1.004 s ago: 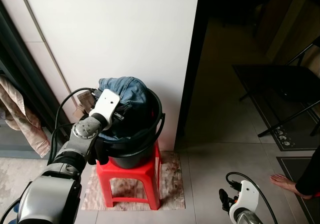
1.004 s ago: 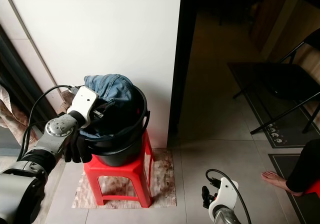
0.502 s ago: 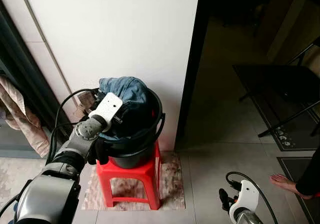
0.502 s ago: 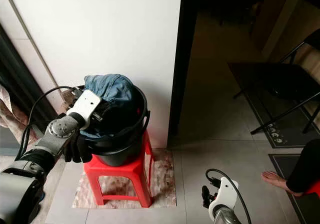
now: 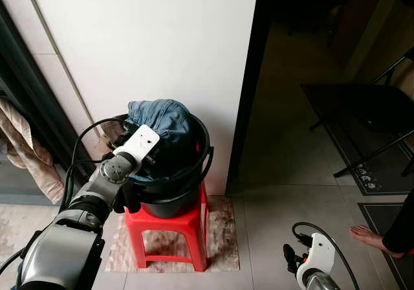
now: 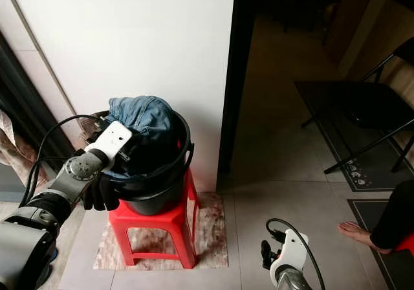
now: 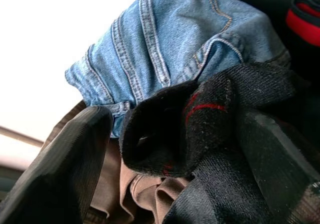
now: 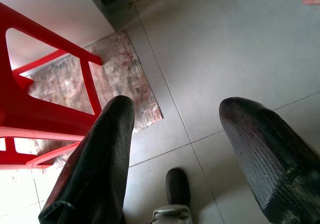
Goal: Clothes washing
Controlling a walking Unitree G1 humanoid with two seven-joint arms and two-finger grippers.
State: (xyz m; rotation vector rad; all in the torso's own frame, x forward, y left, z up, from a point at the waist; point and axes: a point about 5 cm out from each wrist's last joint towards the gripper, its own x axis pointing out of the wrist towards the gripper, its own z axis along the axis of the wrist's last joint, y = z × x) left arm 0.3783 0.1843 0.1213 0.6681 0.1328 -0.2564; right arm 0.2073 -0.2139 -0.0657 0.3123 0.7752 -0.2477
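Observation:
A black bucket stands on a red plastic stool against the white wall. Blue jeans are heaped on top of dark clothes in it. My left gripper reaches in over the bucket's left rim. In the left wrist view its fingers stand open around a black sock with red stripes. The jeans lie just beyond the sock and a brown cloth lies beneath it. My right gripper hangs open low over the floor tiles, right of the stool.
A patterned mat lies under the stool. A dark doorway opens right of the wall, with a black folding chair beyond it. A person's bare foot rests at lower right. Pink cloth hangs at far left.
My left wrist has dipped slightly lower over the bucket's rim toward the clothes. The right arm has stayed still.

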